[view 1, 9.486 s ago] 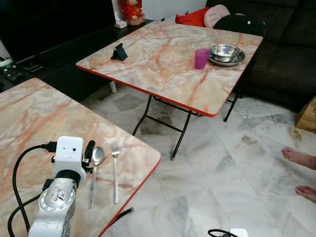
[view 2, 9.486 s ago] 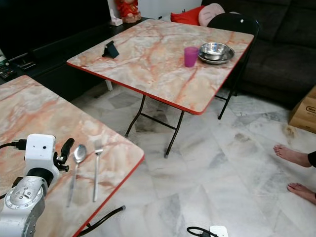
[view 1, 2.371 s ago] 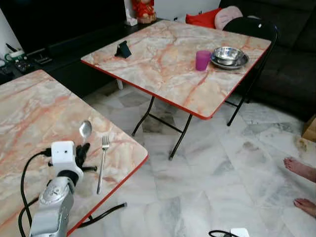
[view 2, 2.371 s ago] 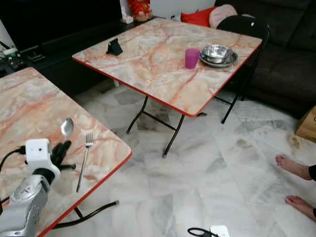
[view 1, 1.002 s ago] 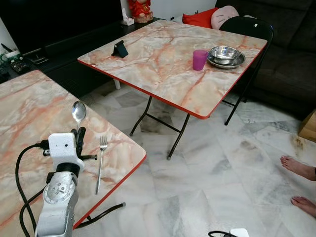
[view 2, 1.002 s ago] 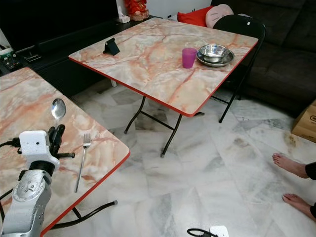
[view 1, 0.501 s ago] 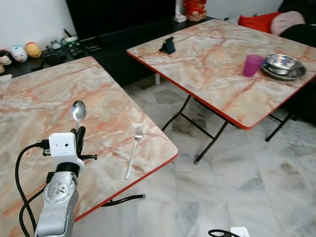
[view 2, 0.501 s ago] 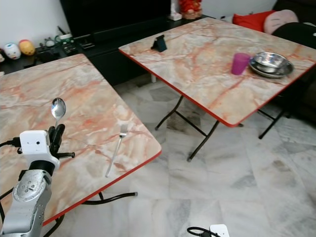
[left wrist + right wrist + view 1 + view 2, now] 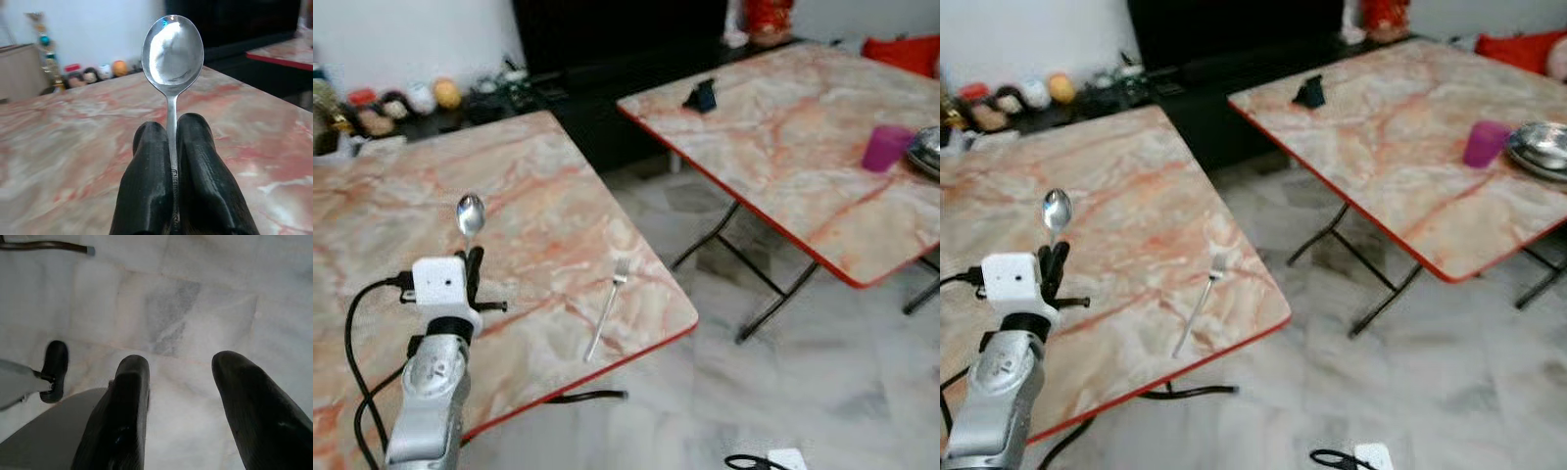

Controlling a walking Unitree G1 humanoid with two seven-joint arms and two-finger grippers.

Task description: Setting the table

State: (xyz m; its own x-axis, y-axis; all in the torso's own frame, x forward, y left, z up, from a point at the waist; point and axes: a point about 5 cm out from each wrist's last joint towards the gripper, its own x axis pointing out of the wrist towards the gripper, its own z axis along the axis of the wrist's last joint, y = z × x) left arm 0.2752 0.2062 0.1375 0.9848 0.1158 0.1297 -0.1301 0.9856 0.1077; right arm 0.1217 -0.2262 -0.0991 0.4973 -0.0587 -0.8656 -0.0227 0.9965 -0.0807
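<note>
Left gripper (image 9: 168, 134) is clamping the spoon (image 9: 469, 213) by its handle, fingers pressing in from both sides, bowl standing upright above the fingertips. It's hovering over the near marble table (image 9: 538, 196). Fork (image 9: 605, 308) is lying flat on that table near its red front edge, well apart from the gripper. Right gripper (image 9: 188, 401) is hanging over the tiled floor (image 9: 171, 308), fingers spread wide, holding nothing. Purple cup (image 9: 880, 148) is sitting on the far table (image 9: 773, 127).

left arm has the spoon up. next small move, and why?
Probably keep turning left with the spoon, away from the far table. The left end effector is shut on its handle, bowl up, clear of the near table; the fork lies unpicked there.
</note>
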